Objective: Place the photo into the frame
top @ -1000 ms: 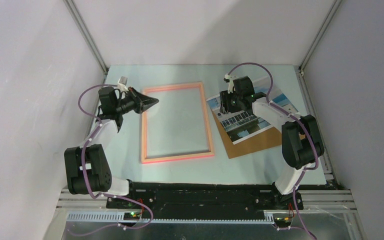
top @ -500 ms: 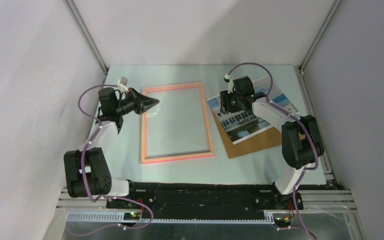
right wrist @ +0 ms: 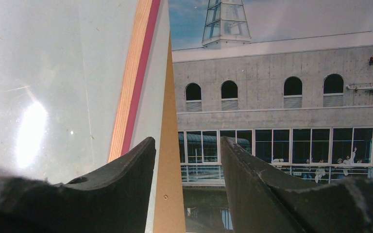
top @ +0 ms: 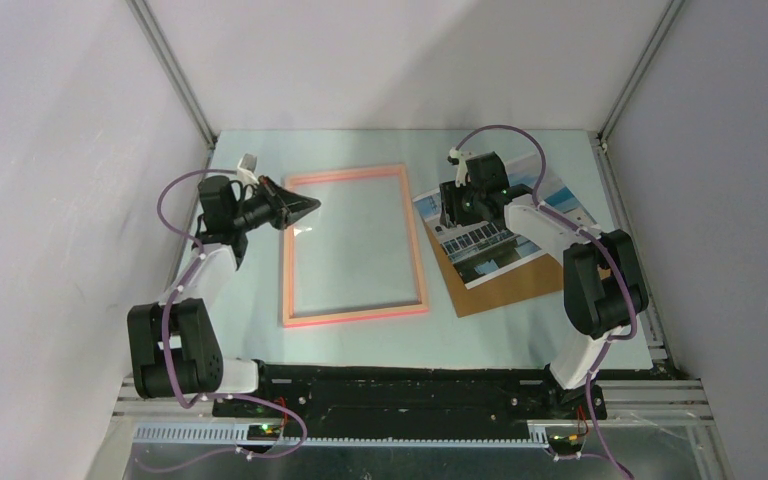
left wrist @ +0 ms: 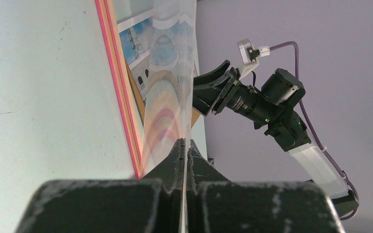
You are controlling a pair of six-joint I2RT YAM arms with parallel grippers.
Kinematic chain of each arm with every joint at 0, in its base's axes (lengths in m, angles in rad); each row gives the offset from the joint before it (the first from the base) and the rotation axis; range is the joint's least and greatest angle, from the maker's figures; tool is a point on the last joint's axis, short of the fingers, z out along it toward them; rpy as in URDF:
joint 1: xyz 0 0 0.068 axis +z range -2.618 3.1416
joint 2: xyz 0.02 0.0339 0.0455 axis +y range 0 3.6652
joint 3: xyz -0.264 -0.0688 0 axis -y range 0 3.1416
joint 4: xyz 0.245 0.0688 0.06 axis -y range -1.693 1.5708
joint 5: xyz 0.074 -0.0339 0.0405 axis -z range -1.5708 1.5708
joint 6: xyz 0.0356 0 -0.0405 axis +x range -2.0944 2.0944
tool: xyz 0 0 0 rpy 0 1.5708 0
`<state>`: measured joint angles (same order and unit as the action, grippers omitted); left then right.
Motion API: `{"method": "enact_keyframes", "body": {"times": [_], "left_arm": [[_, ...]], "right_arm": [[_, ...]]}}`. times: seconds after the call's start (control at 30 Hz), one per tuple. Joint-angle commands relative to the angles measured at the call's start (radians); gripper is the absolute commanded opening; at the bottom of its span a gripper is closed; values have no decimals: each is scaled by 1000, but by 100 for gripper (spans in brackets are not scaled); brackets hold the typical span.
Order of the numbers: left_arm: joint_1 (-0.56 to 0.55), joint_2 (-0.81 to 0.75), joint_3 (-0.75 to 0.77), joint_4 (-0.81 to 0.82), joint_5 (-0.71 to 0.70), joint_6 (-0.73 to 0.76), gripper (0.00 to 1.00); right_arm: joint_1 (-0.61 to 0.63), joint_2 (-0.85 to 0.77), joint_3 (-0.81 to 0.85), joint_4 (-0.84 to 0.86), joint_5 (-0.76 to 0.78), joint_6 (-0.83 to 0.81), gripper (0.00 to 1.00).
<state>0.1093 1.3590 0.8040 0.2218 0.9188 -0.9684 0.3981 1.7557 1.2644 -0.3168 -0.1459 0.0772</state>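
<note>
The frame (top: 355,315) with its salmon-pink border lies flat mid-table. My left gripper (top: 312,203) is at its far left corner, shut on the edge of the clear pane (left wrist: 175,97), which stands tilted up from the pink border (left wrist: 121,97). The photo (top: 490,235), a white building under blue sky, lies face up on the brown backing board (top: 500,288) to the right of the frame. My right gripper (top: 450,218) is open just above the photo's left edge (right wrist: 281,87). Its fingers straddle the board's edge (right wrist: 167,145), with the frame border (right wrist: 136,73) to the left.
Grey walls close in the table on the left, back and right. The right arm (left wrist: 252,102) shows across the frame in the left wrist view. Both arm bases stand at the near edge.
The left arm's elbow has shifted slightly, with the gripper still clamped on the pane. The right arm, photo and frame have not moved.
</note>
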Motion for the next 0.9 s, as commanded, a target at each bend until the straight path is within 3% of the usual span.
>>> {"method": "enact_keyframes", "body": {"times": [0.0, 0.5, 0.87], "left_arm": [[-10, -27, 0, 36, -1, 1, 0], [-13, -30, -26, 35, -24, 33, 0], [-20, 10, 9, -61, -71, 164, 0]], "right_arm": [[5, -51, 2, 22, 13, -10, 56], [4, -51, 1, 21, 14, -10, 56], [3, -57, -11, 31, 8, -11, 56]]}}
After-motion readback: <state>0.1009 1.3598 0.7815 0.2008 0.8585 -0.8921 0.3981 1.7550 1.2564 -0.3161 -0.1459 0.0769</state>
